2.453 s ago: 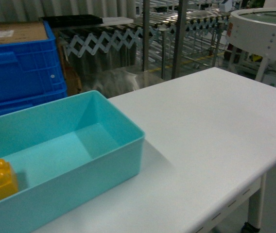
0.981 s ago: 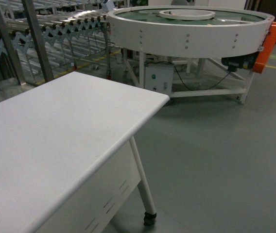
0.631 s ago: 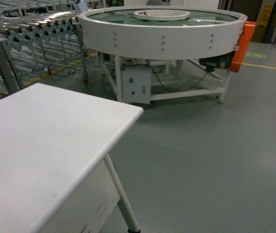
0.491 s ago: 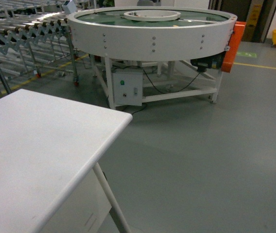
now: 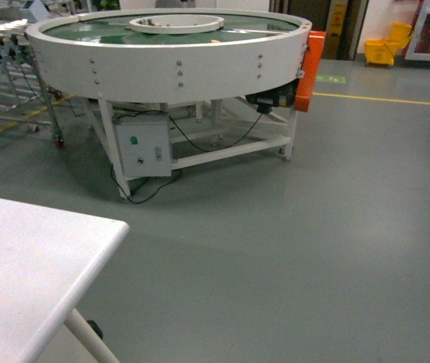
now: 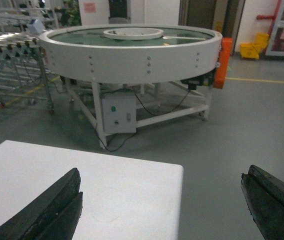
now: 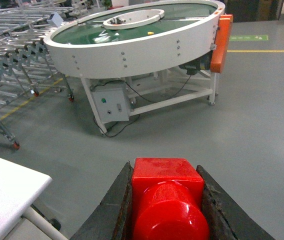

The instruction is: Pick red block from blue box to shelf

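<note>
The right pincer [image 7: 167, 200] is clamped on the red block [image 7: 167, 197], held above the grey floor in front of the round white conveyor [image 7: 137, 42]. The left pincer [image 6: 164, 202] is spread wide and holds nothing, above the white counter [image 6: 82, 185] corner facing that conveyor.

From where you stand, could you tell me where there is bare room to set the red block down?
The white table top is bare right up to its rounded corner, below the open left pincer. The grey floor between that table and the round conveyor table is open too. The right pincer grips the red block.
</note>
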